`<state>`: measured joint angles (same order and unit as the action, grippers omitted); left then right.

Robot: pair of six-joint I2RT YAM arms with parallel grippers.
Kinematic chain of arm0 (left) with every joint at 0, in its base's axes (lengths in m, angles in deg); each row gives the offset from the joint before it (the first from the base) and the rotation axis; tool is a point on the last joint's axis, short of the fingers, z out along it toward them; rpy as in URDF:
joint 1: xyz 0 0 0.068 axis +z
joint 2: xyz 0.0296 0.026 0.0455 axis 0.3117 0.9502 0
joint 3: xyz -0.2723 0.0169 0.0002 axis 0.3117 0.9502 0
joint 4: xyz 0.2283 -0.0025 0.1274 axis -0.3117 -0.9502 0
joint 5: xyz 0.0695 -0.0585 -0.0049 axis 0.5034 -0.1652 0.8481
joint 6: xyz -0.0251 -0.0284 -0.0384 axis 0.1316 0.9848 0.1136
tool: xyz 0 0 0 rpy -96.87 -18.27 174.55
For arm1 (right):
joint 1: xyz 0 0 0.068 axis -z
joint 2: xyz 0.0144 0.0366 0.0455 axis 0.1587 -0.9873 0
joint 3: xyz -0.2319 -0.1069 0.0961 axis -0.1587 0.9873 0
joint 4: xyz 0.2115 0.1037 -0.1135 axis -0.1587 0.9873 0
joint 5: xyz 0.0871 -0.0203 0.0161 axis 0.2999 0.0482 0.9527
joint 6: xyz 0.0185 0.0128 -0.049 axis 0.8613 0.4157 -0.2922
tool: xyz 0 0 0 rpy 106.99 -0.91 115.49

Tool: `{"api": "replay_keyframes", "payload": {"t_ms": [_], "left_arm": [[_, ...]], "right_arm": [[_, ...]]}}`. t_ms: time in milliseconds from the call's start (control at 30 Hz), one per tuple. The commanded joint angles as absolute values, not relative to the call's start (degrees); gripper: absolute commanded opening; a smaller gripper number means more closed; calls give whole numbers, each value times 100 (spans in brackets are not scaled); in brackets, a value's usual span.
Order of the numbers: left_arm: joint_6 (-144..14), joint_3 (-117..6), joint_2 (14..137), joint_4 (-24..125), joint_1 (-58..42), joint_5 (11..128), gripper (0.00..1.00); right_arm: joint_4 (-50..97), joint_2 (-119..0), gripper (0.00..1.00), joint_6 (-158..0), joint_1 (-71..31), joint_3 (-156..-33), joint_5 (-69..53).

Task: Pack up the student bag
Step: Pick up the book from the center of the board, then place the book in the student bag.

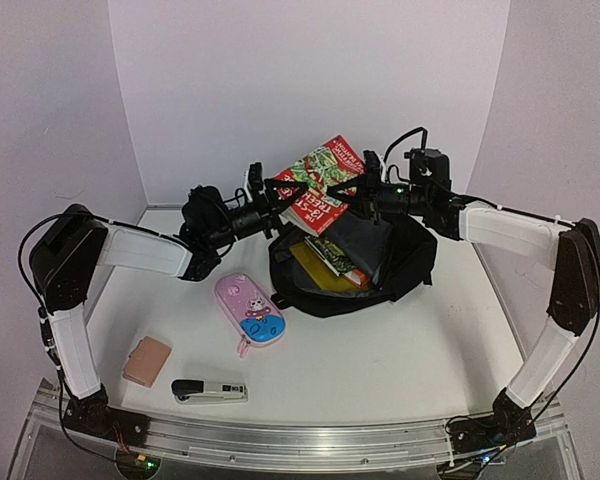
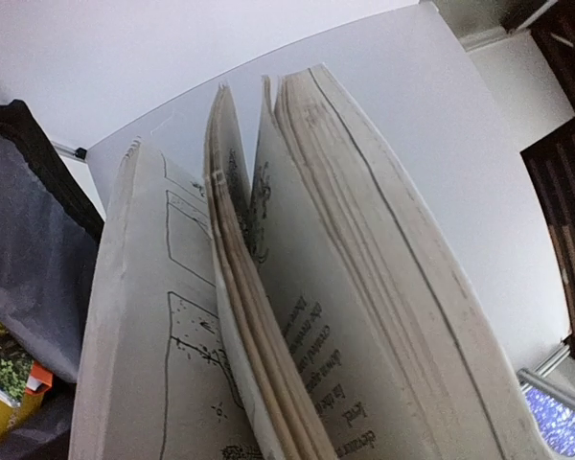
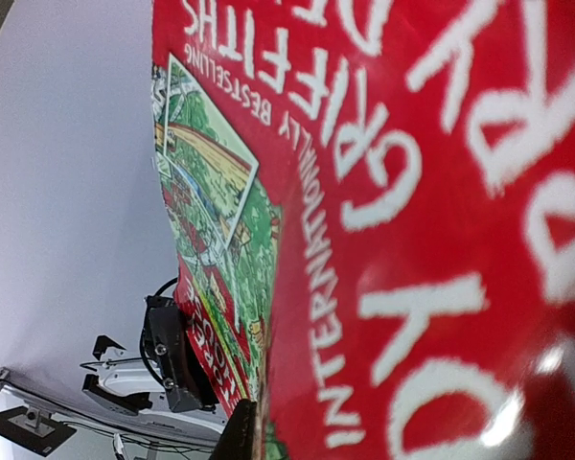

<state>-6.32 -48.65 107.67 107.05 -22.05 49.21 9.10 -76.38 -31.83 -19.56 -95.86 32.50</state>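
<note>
The student bag (image 1: 412,262), black with grey lining (image 2: 29,249), lies open at the table's centre. A yellow book (image 1: 315,262) and another book lie inside it. A red and green book (image 1: 320,172) hangs tilted above the bag's mouth between both arms. My right gripper (image 1: 365,192) is shut on its right edge; the red cover (image 3: 431,240) fills the right wrist view, with one dark finger (image 3: 236,433) against it. My left gripper (image 1: 285,193) is at the book's left edge. Fanned pages (image 2: 297,287) fill the left wrist view and hide its fingers.
A pink cartoon pencil case (image 1: 248,310) lies left of the bag. A stapler (image 1: 210,390) and a small tan pouch (image 1: 146,360) sit near the front left. White walls close off the back and both sides.
</note>
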Motion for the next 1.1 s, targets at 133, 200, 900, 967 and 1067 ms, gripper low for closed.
{"api": "replay_keyframes", "payload": {"t_ms": [133, 200, 900, 967, 1067], "left_arm": [[-550, -4883, 10662, 11397, -2235, 5103, 46], [-607, -4762, 10552, 11345, -2235, 5173, 32], [-1533, -3732, 8746, 7962, -1842, 5835, 0], [-1569, -3688, 8633, 7786, -1832, 5859, 0], [-1618, -3605, 8483, 7643, -1827, 5889, 0]], "right_arm": [[325, -7272, 22, -3375, -1989, -9452, 3211], [583, -7246, 39, -3601, -1992, -9467, 3112], [5157, -8334, 67, -9272, -2303, -11091, -1059], [5163, -8543, 65, -9362, -2426, -11226, -1251], [5164, -8895, 64, -9471, -2589, -11464, -1502]]}}
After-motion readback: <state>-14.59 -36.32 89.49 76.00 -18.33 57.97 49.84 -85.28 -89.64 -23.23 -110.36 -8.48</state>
